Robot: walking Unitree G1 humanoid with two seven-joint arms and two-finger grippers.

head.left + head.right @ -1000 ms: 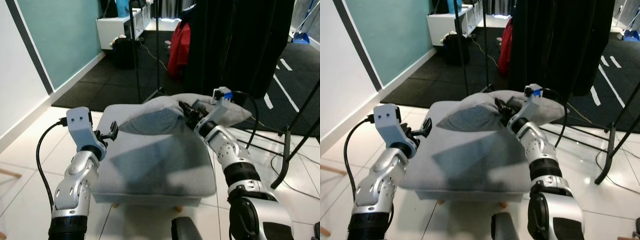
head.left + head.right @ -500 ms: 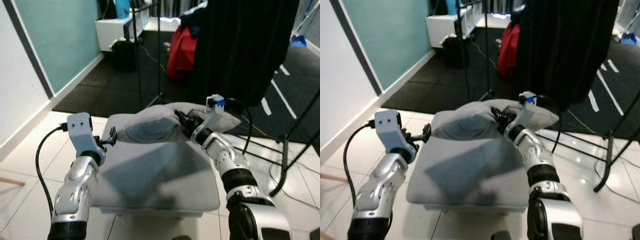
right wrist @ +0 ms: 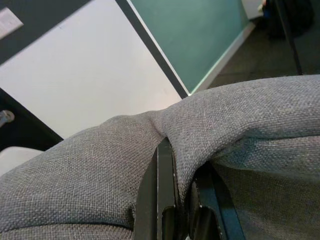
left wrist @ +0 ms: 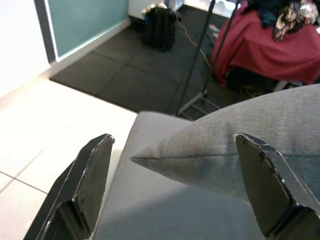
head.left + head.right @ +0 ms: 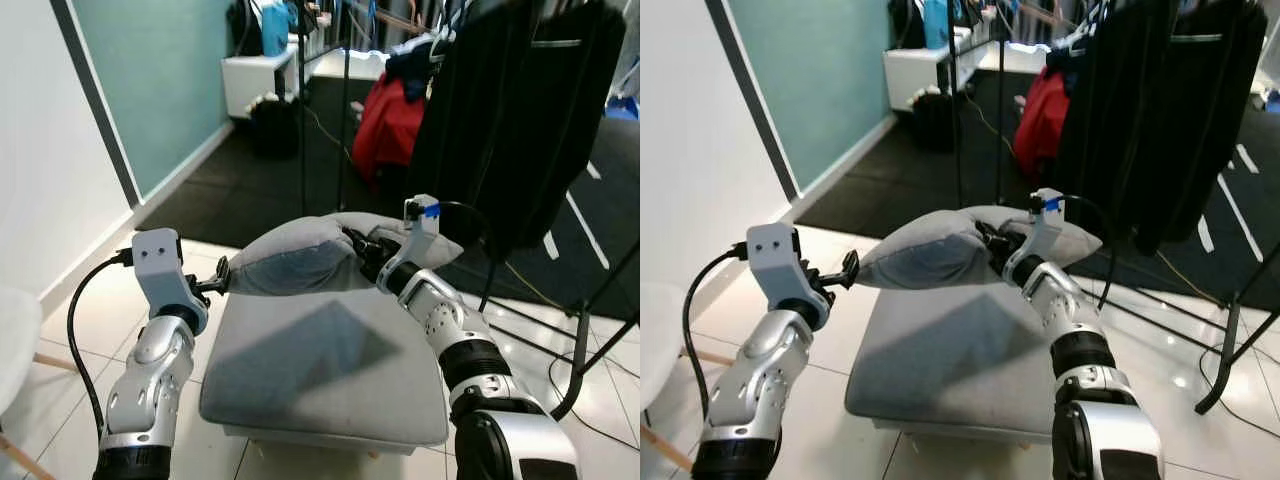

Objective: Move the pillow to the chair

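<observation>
Pillow point(image 5: 300, 262) now lifted off ottoman point(image 5: 330, 370) by right gripper point(image 5: 362, 252).

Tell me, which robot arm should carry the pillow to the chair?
The right one, probably. Its end effector already pinches the pillow and holds it above the footstool. The left end effector is open, only near the pillow's corner.

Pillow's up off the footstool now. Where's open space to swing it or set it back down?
The footstool top below the pillow is bare. The white tiles on the robot's left, before the chair, are open. It is crowded ahead and right: clothes rack, its legs and cables. The right gripper pinches the pillow; the left gripper brackets its corner.
</observation>
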